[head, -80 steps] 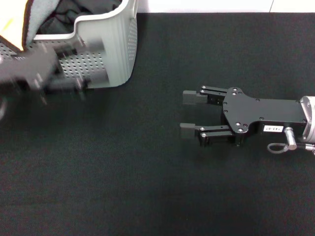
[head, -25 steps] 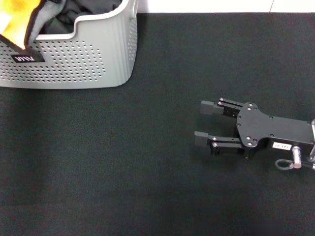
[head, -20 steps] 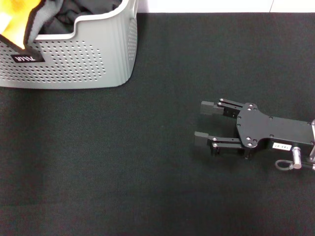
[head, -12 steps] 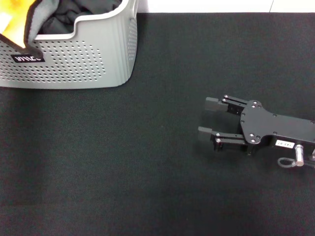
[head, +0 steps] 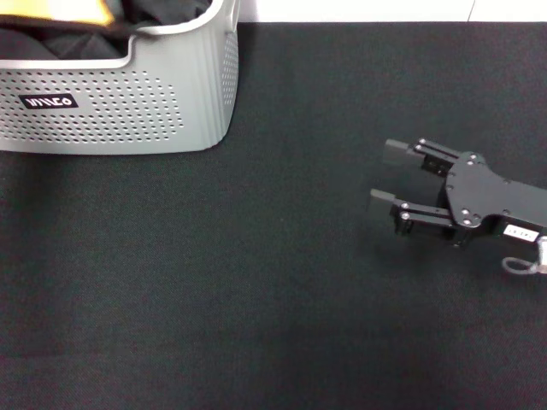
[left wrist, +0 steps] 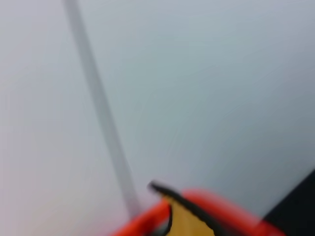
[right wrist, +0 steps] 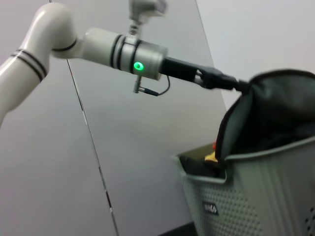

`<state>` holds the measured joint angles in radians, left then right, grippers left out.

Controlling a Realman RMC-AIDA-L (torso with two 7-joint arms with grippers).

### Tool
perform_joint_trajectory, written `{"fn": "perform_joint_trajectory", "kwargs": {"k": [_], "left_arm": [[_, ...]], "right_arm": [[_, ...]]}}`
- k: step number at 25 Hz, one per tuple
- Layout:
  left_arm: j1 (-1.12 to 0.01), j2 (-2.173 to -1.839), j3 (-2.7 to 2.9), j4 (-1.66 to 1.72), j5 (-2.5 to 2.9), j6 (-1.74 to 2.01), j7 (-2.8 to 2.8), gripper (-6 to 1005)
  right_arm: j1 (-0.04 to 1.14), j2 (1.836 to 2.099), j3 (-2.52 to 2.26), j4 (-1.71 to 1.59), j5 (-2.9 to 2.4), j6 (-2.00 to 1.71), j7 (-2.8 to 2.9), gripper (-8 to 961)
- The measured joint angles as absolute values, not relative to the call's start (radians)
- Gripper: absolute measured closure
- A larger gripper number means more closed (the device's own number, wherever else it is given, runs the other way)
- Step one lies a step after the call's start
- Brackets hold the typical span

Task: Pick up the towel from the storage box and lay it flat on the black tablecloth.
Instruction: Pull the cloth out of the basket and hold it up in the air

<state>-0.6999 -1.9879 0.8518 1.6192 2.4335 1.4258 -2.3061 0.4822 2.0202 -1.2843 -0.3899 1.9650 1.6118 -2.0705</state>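
Observation:
The light grey storage box (head: 154, 102) stands at the back left of the black tablecloth (head: 256, 282). In the head view only a yellow strip of the towel (head: 73, 10) shows above the box. The right wrist view shows the grey towel (right wrist: 278, 113) with its black edge drawn up out of the storage box (right wrist: 256, 196), hanging from my left gripper (right wrist: 237, 84), which is shut on its top edge. The left wrist view catches a blurred yellow corner of the towel (left wrist: 184, 221). My right gripper (head: 386, 174) lies low over the tablecloth at the right, open and holding nothing.
A dark crumpled cloth (head: 171, 10) lies inside the box. A pale wall runs behind the table's far edge (head: 359, 10). Wide bare tablecloth stretches in front of the box and to the left of the right gripper.
The towel flap that hung over the box's front rim has been lifted away, uncovering the label. My right gripper has drawn back toward the right and far side, still open.

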Motion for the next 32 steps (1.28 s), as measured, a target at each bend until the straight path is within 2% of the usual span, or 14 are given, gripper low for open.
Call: {"fn": "perform_joint_trajectory", "kwargs": {"k": [6,12,15,19,23,27,32], "left_arm": [[-0.61,-1.971,0.846,1.816,2.08,1.552,-2.24,981],[-0.592,-1.96,0.782,1.895,1.838,1.684,-2.243,981],[-0.591,-1.957,0.716,1.901,1.723,1.737,-2.262,981],[-0.593,-1.93,0.686,1.901,1.587,1.803,-2.289,981],[-0.592,-1.918,0.688,1.905,1.51,1.836,-2.305,981],[-0.568,-1.934,0.753,1.896,1.551,1.897,-2.242,981],[-0.481,-2.006,0.889,1.849,1.696,1.904,-2.059,981]], "right_arm": [[0.48,2.002,-1.266,-0.424,1.965,1.67,-2.098,130],[0.43,1.974,-1.187,-0.543,1.963,1.758,-2.094,130],[0.372,1.973,-1.141,-0.656,1.977,1.783,-2.068,130],[0.291,1.973,-1.134,-0.812,2.045,1.788,-2.014,131],[0.266,1.962,-1.133,-0.862,2.103,1.791,-1.949,131],[0.303,1.954,-1.142,-0.839,2.113,1.792,-1.862,131],[0.369,1.949,-1.167,-0.73,2.107,1.794,-1.823,132]]}}
